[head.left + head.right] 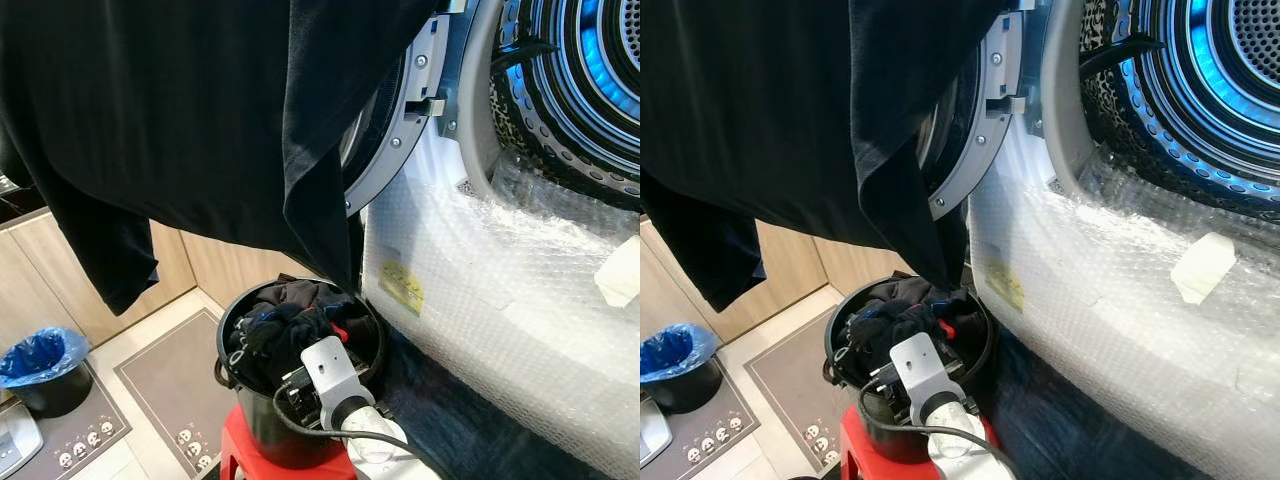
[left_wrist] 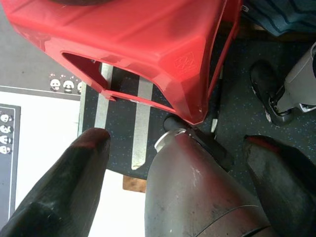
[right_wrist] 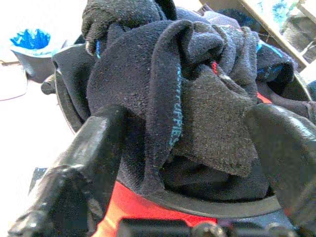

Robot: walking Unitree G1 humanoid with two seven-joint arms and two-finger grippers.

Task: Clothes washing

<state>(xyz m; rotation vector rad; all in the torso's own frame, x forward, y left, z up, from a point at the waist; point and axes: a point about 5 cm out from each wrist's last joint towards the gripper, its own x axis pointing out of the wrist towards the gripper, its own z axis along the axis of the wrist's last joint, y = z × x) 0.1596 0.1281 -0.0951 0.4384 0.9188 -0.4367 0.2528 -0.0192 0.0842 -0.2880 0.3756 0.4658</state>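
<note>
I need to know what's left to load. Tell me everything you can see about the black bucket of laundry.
The black bucket is round, looks like plastic, and stands upright on a red stool beside the washer's open door. It is heaped above its rim with dark clothes, mostly black and navy knits with glimpses of red and blue. The right gripper hovers open at its rim.

Right hand (image 3: 187,143) fingers spread – left hand (image 2: 177,163) likewise, hanging low.

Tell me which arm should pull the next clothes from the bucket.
Right. The right gripper has its open fingers around the dark clothes at the black bucket rim; the left gripper points at the floor beside the red stool.
</note>
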